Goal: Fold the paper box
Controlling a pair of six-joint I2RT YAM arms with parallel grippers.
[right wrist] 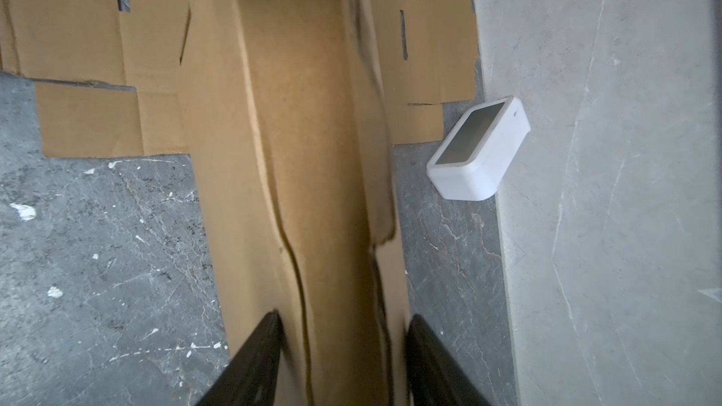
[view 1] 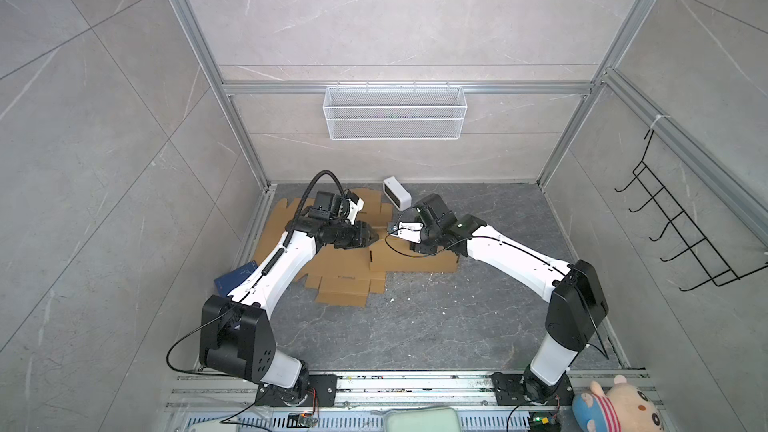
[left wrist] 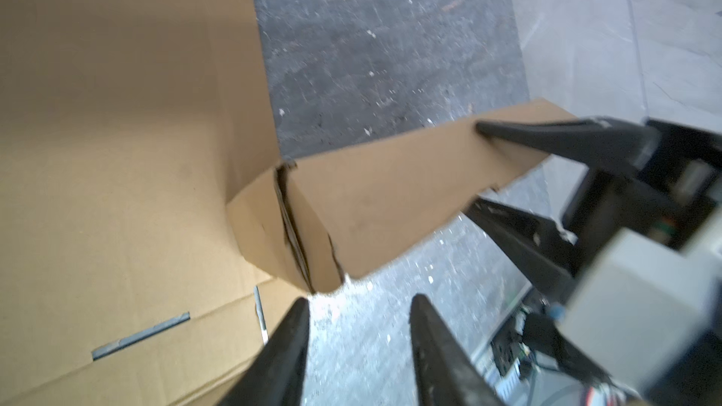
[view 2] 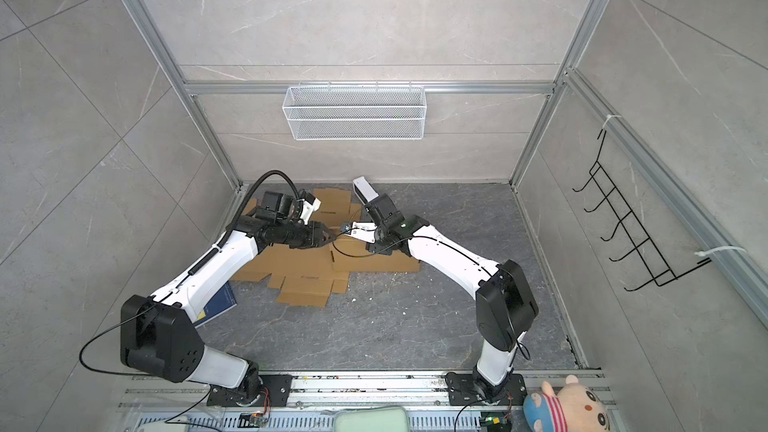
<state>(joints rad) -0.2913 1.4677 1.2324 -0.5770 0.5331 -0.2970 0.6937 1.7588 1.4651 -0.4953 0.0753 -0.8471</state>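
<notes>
Side-wall step in hand. We are seeing the right gripper [right wrist: 344, 318] with jaws half-closed, gripping the raised flap [left wrist: 390, 197] between them. The rest of the box [view 1: 345, 272] is lying flat beneath both grippers. The left gripper [left wrist: 361, 300] is holding its jaws apart and empty, with the flap's corner just ahead of its tips. Next, we judge: rolling the flap inward while the left gripper is pinning the box flat.

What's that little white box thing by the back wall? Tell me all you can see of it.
The white gadget is a small rounded block, plastic by its look, with a flat dark grey screen framed in white. It rests on the dark stone floor with one end against the back wall, close beside the cardboard sheet; whether they touch is unclear. Nothing grips it.
</notes>
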